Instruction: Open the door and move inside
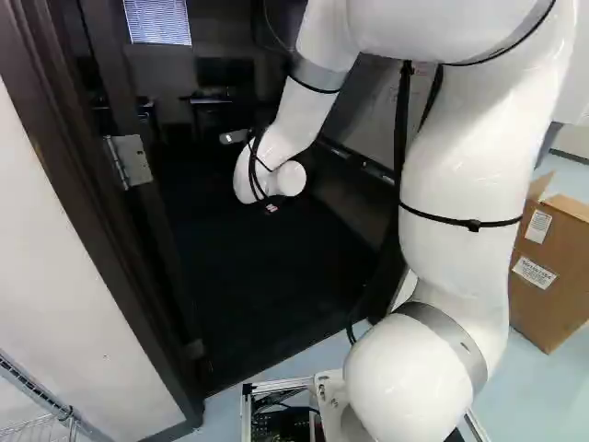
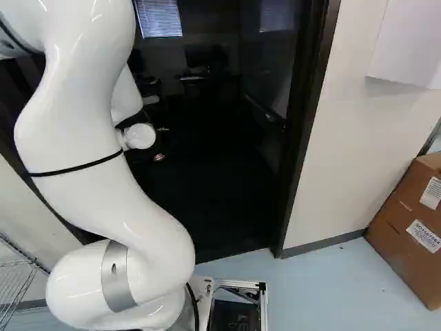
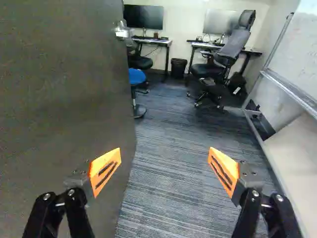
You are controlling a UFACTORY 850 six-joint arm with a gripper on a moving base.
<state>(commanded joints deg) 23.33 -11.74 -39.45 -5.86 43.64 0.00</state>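
Note:
In the left base view my gripper (image 1: 271, 207) is a small, dim shape below the white wrist, within the dark doorway. The wrist view shows the gripper (image 3: 163, 166) open, fingers wide apart with nothing between them. The dark door (image 3: 64, 99) stands swung open beside one finger, which overlaps its surface in that view; whether they touch I cannot tell. A metal latch or handle (image 3: 121, 32) shows near the door's far edge. The dark door frame (image 2: 303, 131) borders the opening in the right base view, and a hinge (image 1: 131, 161) shows in the left one.
Striped carpet (image 3: 168, 178) lies ahead inside the room. Beyond are a blue stool (image 3: 136, 77), an office chair (image 3: 223, 54), desks, monitors and a black bin (image 3: 178, 67). A whiteboard (image 3: 297, 54) lines the side opposite the door. Cardboard boxes (image 2: 406, 221) stand outside by the wall.

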